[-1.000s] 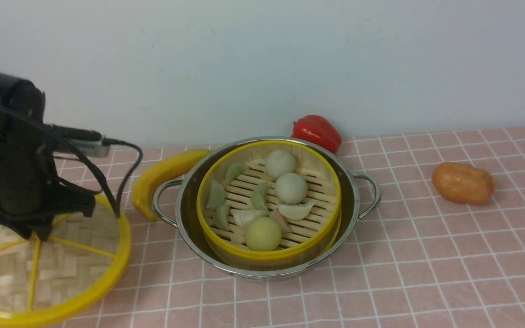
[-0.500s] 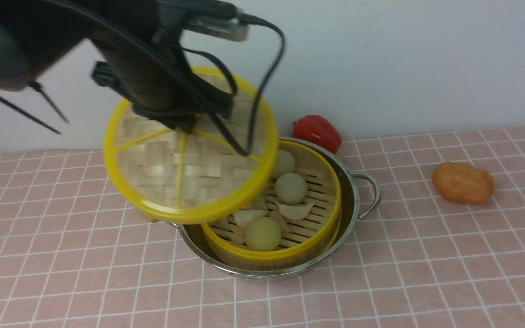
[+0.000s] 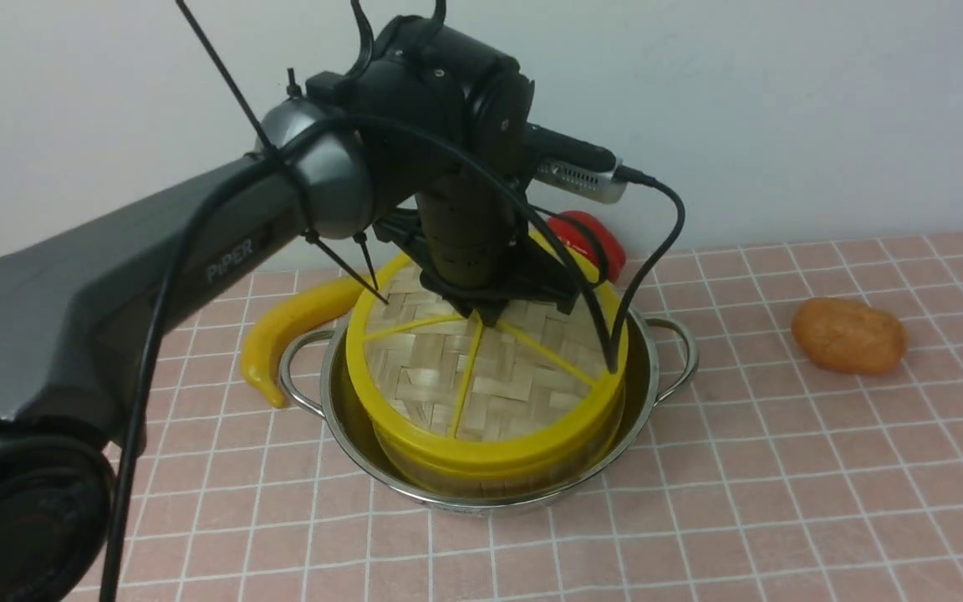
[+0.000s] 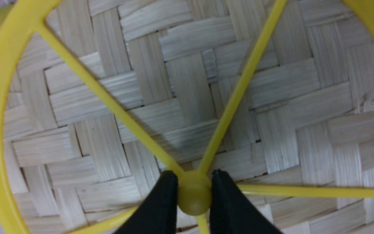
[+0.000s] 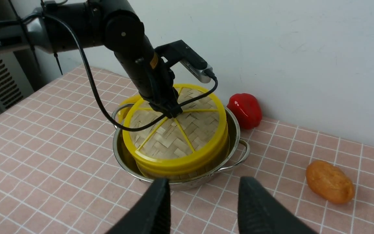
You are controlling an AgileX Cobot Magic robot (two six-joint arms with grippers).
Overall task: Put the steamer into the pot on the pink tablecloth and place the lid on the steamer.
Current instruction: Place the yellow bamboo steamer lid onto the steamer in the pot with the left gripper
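Lid [image 3: 486, 380] appears to rest on the steamer [image 3: 465, 478] inside the pot [image 3: 338, 393] on the pink tablecloth [image 3: 782, 468], its knob [image 4: 194, 200] pinched by the left tool [image 4: 193, 182]; seat the rim level, then open and rise straight. Right tool [image 5: 203, 183] hangs wide, empty; the arm [image 3: 197, 242] hides the lid's far rim, and the steamer's inside is covered.

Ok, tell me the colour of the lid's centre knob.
The knob is yellow; clearest in the left wrist view.
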